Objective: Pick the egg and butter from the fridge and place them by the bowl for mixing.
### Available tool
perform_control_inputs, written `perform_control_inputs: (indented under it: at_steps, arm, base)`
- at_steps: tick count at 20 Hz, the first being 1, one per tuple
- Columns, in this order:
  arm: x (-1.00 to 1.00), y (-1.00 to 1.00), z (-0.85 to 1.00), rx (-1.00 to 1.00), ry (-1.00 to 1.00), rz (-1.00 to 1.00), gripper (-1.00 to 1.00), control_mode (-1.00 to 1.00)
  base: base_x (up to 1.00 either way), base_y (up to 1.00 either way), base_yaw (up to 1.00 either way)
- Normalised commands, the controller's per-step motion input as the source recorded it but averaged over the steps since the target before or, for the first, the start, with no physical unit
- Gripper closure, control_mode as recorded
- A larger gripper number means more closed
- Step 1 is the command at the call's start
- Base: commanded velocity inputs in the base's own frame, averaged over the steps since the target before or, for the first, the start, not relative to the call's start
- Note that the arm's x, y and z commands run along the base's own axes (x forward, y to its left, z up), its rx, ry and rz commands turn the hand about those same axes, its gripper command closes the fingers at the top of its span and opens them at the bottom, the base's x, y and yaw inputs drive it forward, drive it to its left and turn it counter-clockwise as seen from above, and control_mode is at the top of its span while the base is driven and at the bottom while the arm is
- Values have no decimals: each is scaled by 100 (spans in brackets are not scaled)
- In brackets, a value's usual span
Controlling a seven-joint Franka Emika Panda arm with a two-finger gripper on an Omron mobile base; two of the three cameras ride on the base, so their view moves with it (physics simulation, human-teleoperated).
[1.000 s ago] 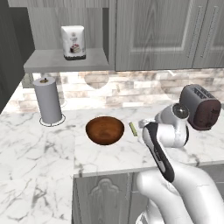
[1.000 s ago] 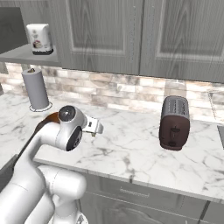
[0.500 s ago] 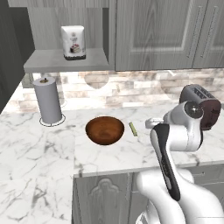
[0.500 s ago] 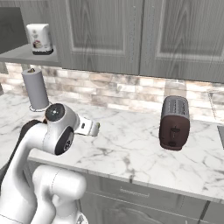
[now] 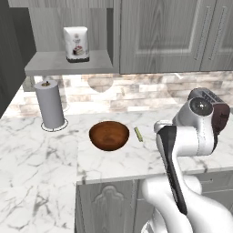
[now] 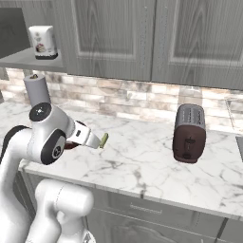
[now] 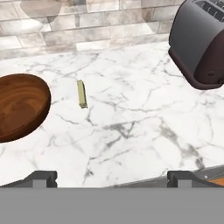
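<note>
Pale yellowish slim butter stick (image 7: 81,93) is lying on the marble counter (image 7: 140,127), well ahead of the open, empty hand (image 7: 112,177), just beside the glossy reddish-brown wooden bowl (image 7: 19,107).

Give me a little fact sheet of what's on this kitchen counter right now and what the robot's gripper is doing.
counter: white marble
bowl: reddish-brown wood, empty, on the counter
butter: slim pale stick lying flat beside the bowl, not touching it
egg: not seen by the bowl
toaster: dark, to the right of the butter
paper towel roll: upright, left of the bowl near the wall
white packet: on the shelf above the roll
gripper: open, holding nothing, above the counter's front edge
</note>
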Motion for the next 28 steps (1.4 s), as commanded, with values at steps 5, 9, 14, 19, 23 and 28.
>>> perform_control_inputs:
  at_steps: [5,9,14,19,23,28]
  arm:
    - [-7,0,0,0,-1,0,-100,-100]
    - [0,0,0,0,0,0,-100,100]
    - [0,0,0,0,0,0,-100,100]
    - [0,0,0,0,0,0,-100,100]
    - [0,0,0,0,0,0,-100,100]
    - [0,0,0,0,0,0,-100,100]
  base:
    - [0,0,0]
    - [-10,1,0]
    - [-53,-4,-11]
    - [-6,9,-90]
    - [0,10,-98]
    - [0,10,-98]
